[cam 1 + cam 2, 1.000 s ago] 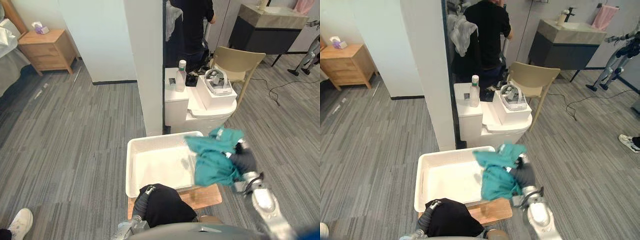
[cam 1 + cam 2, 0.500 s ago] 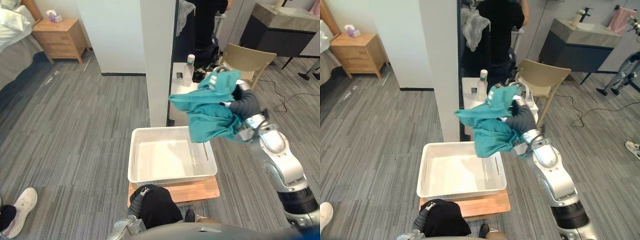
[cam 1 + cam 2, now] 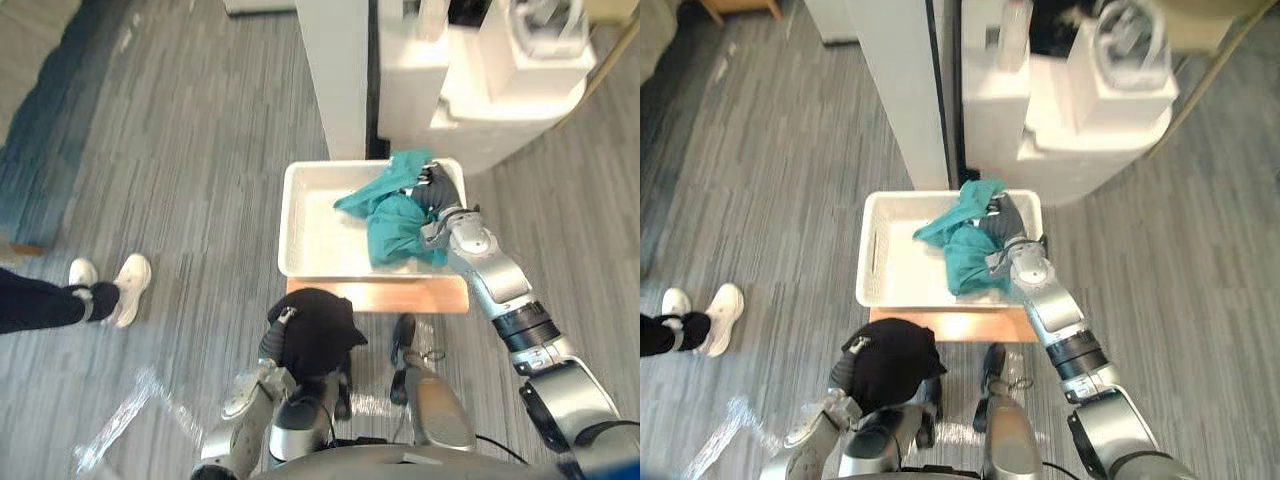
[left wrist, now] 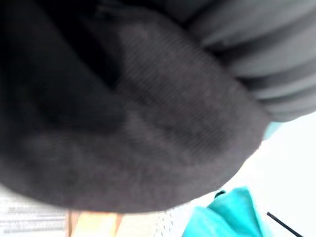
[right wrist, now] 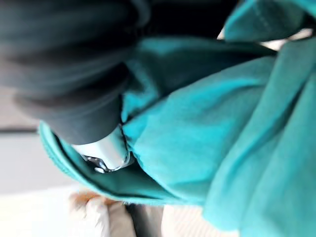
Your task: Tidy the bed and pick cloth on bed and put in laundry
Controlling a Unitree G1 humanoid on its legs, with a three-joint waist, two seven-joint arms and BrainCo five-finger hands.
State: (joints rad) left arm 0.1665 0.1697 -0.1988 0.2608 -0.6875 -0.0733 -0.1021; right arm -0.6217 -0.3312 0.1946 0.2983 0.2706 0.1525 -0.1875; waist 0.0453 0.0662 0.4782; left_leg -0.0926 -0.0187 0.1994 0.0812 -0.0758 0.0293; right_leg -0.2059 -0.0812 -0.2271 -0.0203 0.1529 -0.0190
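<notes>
Black cloth (image 3: 318,338) sits bundled over the left hand (image 3: 277,332), low by the body as if waiting its turn; whether that hand grips it I cannot tell. Further right, a white laundry basket (image 3: 291,222) rests on a wooden board (image 3: 440,296). The right hand (image 3: 440,192), closed on the teal cloth (image 3: 392,222), holds it inside by the right wall, probably so it drops in cleanly.

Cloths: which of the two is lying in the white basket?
The teal cloth, gripped by the right hand, lies in the white basket. The black cloth is outside it, nearer the robot.
</notes>
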